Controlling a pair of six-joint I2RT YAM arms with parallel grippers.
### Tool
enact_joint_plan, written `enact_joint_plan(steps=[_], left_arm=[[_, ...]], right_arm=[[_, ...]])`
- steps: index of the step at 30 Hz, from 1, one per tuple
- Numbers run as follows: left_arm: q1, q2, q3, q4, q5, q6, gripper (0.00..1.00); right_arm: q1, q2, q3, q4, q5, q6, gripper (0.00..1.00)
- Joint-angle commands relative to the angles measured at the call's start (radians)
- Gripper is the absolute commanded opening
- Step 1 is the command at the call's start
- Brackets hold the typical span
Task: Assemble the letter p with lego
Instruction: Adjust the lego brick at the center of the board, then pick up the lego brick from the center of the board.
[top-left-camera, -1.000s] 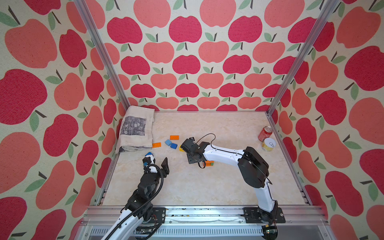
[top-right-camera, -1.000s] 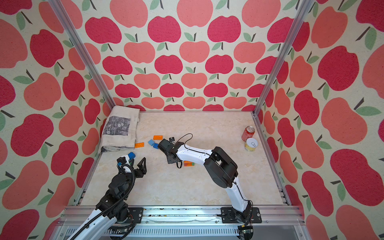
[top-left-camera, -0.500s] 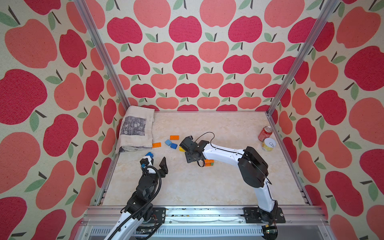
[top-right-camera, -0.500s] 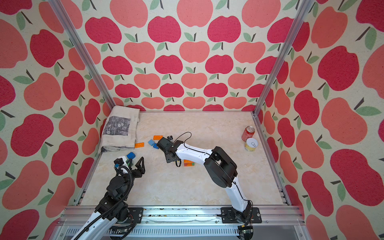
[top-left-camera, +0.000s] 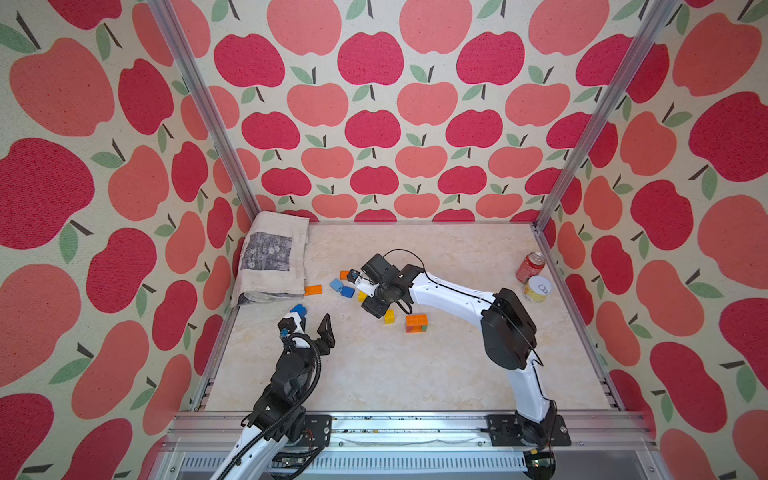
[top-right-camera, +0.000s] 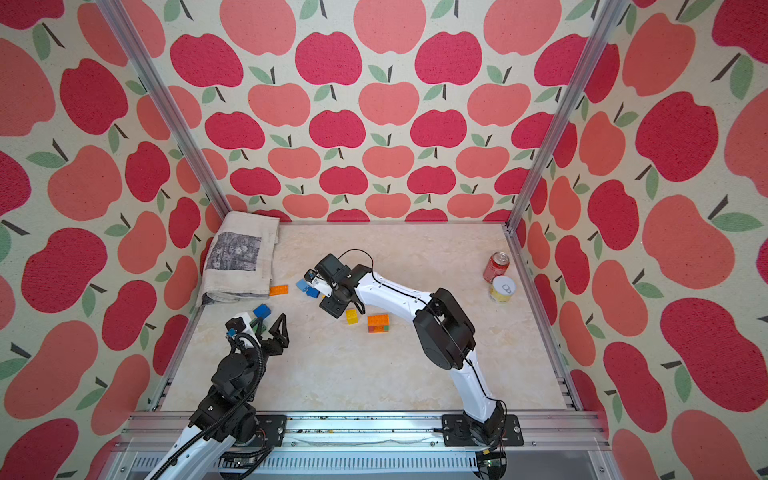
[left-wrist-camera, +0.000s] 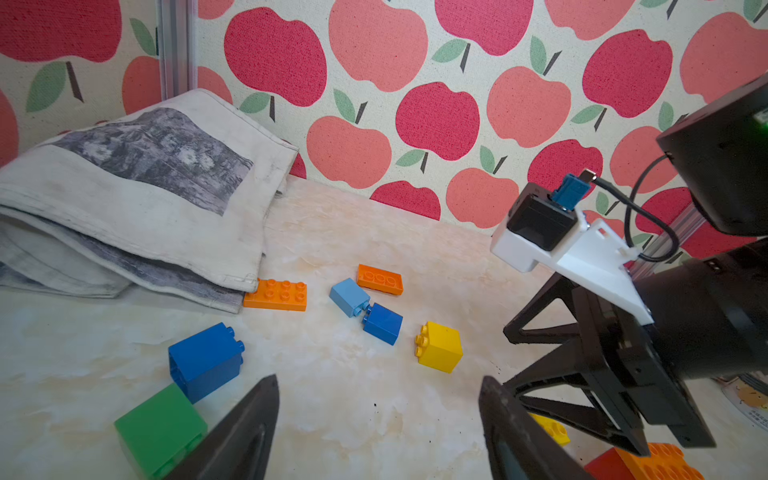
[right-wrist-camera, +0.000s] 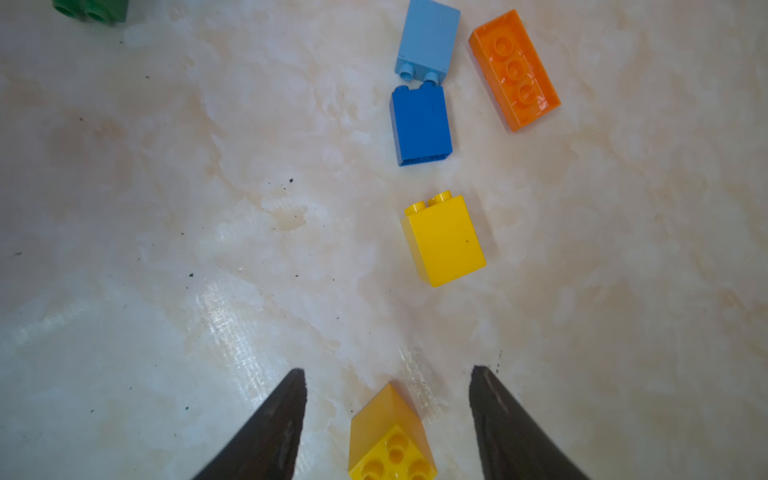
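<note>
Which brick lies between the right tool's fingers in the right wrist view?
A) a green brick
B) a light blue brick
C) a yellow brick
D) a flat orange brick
C: a yellow brick, its studs toward the camera, sits between the open jaws of the right tool and touches neither.

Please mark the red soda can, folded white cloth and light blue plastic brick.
Red soda can (top-left-camera: 528, 271): a top view, side wall.
Folded white cloth (top-left-camera: 266, 251): a top view, grey print.
Light blue plastic brick (right-wrist-camera: 428, 36): right wrist view, side face.
</note>
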Motion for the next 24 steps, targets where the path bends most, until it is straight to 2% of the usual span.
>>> enact_joint_plan(steps=[1,6,12,18,24], left_arm=[[0.007,-0.020,-0.020,-0.023,-0.016,-0.003,0.78],[0.011,-0.017,-0.019,-0.020,-0.018,-0.003,0.78],[0.014,-0.012,-0.019,-0.020,-0.020,-0.006,0.78],[0.021,-0.001,-0.020,-0.017,-0.026,-0.015,0.78],[0.029,0.024,-0.021,-0.008,-0.043,-0.029,0.78]], right_arm=[[-0.043,0.061,0.077,-0.044,-0.099,-0.183,0.67],[-0.061,0.154,0.193,-0.100,-0.115,-0.255,0.68],[-0.077,0.291,0.375,-0.214,-0.121,-0.277,0.68],[-0.077,0.361,0.452,-0.268,-0.125,-0.296,0.68],[-0.078,0.402,0.527,-0.305,-0.138,-0.289,0.59]])
